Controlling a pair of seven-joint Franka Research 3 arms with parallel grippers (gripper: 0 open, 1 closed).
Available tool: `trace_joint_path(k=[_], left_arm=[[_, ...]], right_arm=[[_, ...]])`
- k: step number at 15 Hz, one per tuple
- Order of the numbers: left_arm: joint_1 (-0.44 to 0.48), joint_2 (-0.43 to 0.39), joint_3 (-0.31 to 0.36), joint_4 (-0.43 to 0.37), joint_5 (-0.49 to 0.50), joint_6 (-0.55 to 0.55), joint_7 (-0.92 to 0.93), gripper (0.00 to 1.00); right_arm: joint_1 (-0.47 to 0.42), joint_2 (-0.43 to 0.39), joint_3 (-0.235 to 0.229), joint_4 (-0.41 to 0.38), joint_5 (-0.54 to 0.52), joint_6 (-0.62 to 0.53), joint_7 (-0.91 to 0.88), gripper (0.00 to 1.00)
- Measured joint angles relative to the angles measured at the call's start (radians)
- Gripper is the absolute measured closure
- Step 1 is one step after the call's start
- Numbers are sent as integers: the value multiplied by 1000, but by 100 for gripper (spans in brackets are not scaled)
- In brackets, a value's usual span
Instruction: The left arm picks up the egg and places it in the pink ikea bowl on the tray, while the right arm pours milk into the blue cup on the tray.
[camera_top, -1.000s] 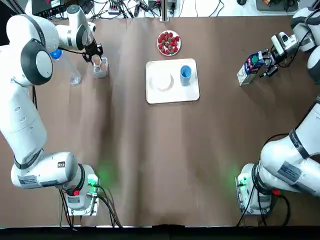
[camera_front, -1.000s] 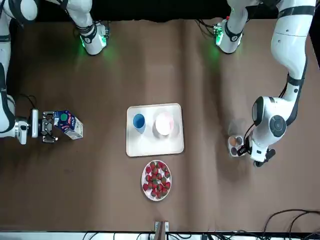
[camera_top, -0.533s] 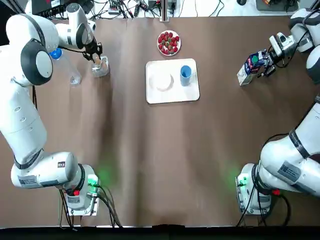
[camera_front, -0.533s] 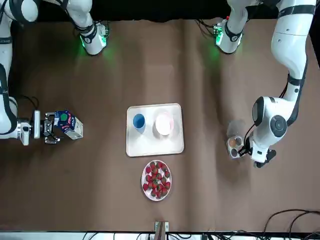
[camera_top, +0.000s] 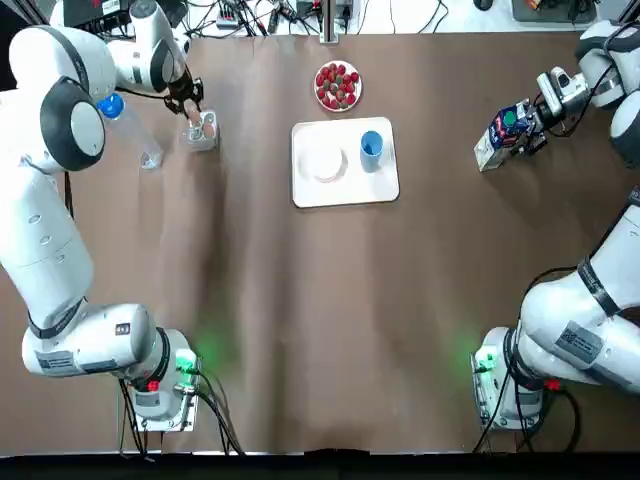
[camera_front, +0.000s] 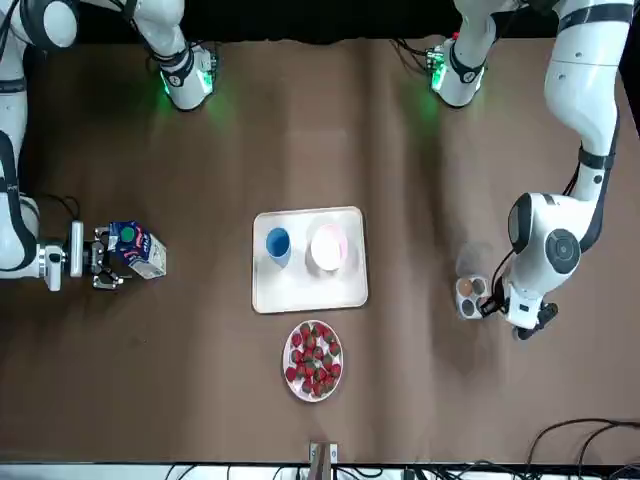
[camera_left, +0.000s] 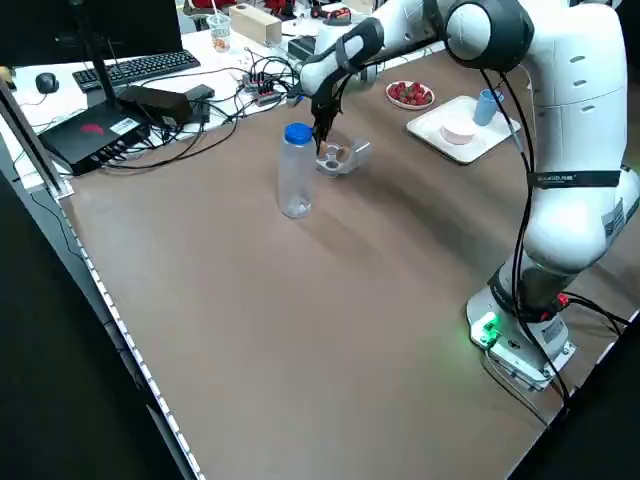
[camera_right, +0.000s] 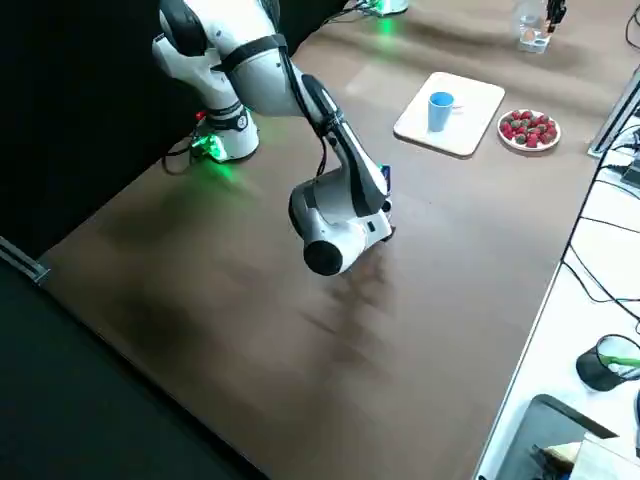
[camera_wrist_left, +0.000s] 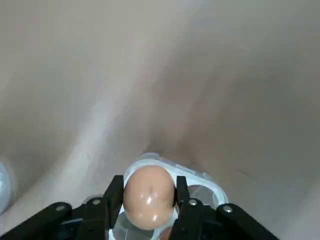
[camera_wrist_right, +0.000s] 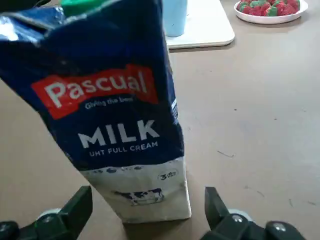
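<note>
- Left gripper (camera_wrist_left: 149, 187) is clamped on the smooth brown egg (camera_wrist_left: 148, 197) at a clear plastic holder (camera_wrist_left: 210, 187), well left of the white tray (camera_top: 345, 190); a blue-capped bottle (camera_top: 130, 130) stands farther out.
- Right gripper (camera_wrist_right: 147, 198) is spread wide, straddling the blue cardboard milk carton (camera_wrist_right: 115, 110), well right of the tray.

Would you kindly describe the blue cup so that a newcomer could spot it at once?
On the brown table, look for the white tray beside the plate of strawberries. Two things stand on it; the blue cup is the tall, narrow one, next to the low pink bowl.
</note>
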Motion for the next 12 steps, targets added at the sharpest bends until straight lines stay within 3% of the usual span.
trace_joint_path(k=[6, 11, 12], left_arm=[[3, -90, -48, 5, 2, -116, 3, 53], [-1, -153, -205, 4, -42, -206, -102, 53], [-16, -154, -270, 3, -58, -208, -192, 53]], right_arm=[[2, 16, 2, 0, 2, -2, -37, 0], [9, 31, 4, 0, 2, -5, -38, 0], [10, 45, 5, 0, 2, -8, -39, 0]])
